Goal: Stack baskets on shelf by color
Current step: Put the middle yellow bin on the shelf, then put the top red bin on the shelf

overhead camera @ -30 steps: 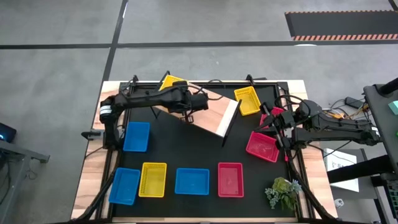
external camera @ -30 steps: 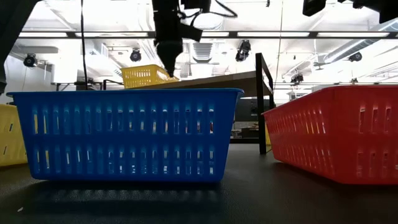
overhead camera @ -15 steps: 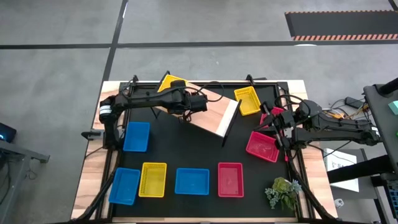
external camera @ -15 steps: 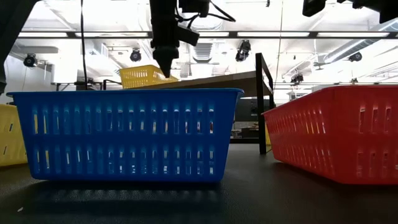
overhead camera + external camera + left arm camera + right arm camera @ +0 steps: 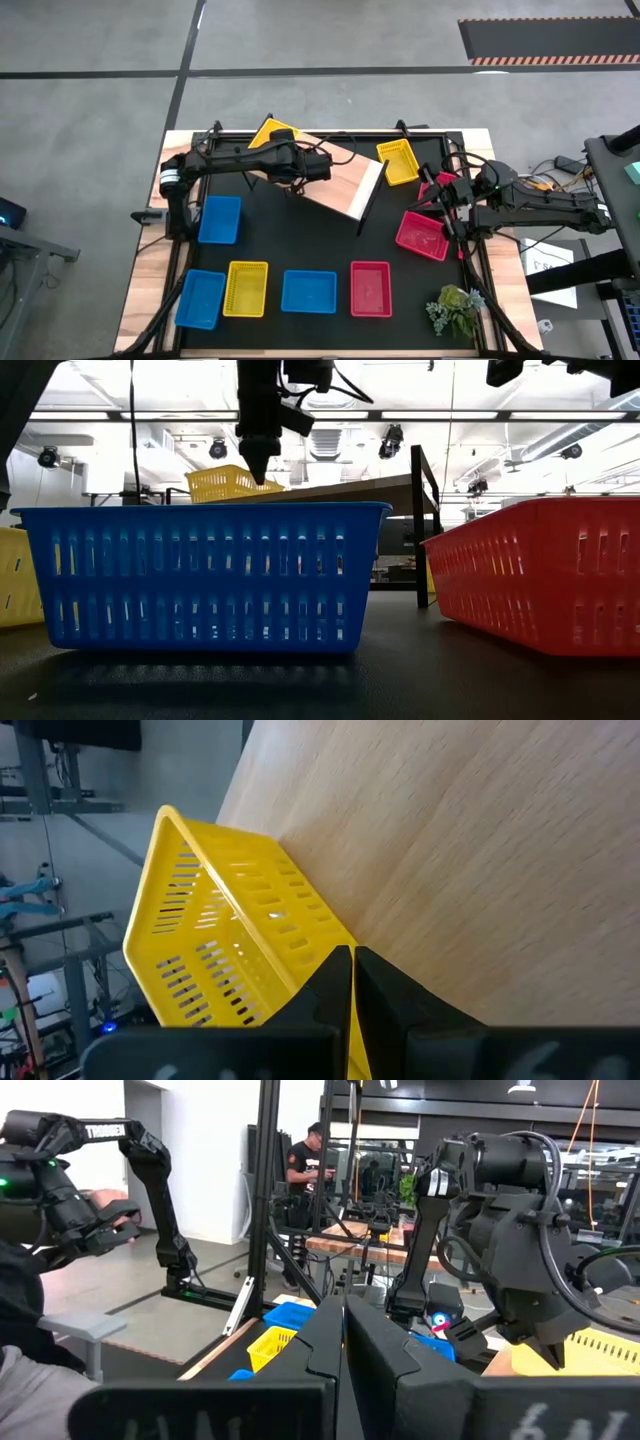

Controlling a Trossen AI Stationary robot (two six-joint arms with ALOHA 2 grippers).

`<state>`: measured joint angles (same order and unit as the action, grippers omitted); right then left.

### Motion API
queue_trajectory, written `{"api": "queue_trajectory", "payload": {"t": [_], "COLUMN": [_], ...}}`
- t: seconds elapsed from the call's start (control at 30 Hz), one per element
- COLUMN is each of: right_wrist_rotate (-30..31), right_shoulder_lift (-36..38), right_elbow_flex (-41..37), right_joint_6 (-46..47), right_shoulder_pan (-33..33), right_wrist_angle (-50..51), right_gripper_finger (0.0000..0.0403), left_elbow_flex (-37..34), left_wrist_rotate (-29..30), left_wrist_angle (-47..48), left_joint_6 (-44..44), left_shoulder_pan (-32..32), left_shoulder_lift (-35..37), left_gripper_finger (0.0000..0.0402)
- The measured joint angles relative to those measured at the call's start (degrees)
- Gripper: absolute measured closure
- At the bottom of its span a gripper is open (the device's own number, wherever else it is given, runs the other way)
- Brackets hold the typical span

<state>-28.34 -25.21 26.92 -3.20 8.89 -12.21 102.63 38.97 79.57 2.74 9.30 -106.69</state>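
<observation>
Left gripper (image 5: pixel 352 982), fingers pressed together, nudges the yellow basket (image 5: pixel 272 133) along the shelf (image 5: pixel 345 180) at its far end; next likely squaring it flat on the plank, while right gripper (image 5: pixel 343 1342), also closed, waits near red baskets.

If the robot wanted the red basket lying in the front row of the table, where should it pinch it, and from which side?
Probably from straight above, closing on one thin rim wall. The red basket sits upright with its open side up and clear of the blue basket beside it, so any edge is free. A long wall near its middle looks best balanced. The right gripper is the nearer one.
</observation>
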Motion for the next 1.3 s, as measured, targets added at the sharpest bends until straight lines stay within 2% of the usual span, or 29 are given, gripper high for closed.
{"api": "queue_trajectory", "payload": {"t": [0.37,0.7,0.87,1.07,1.3], "right_wrist_rotate": [0.0,0.0,0.0,0.0,0.0], "right_shoulder_lift": [0.0,0.0,0.0,-0.1,-0.1], "right_elbow_flex": [0.0,0.0,0.0,0.0,0.0], "right_joint_6": [-0.5,-0.4,-0.4,-0.6,-2.8], "right_shoulder_pan": [0.0,0.0,0.0,0.0,0.0], "right_wrist_angle": [0.0,0.0,0.0,0.0,0.0], "right_gripper_finger": [0.0394,0.0394,0.0394,0.0394,0.0394], "left_elbow_flex": [0.4,-3.1,-9.5,-21.8,-35.6], "left_wrist_rotate": [0.0,-0.5,-1.2,-1.8,-1.9], "left_wrist_angle": [-0.3,-9.8,-18.7,-34.4,-50.6], "left_joint_6": [0.3,2.9,2.6,-1.8,-5.1], "left_shoulder_pan": [-1.9,-14.1,-21.3,-29.5,-34.8], "left_shoulder_lift": [2.5,12.2,17.6,24.2,30.9], "left_gripper_finger": [0.0401,0.0401,0.0401,0.0402,0.0402]}}
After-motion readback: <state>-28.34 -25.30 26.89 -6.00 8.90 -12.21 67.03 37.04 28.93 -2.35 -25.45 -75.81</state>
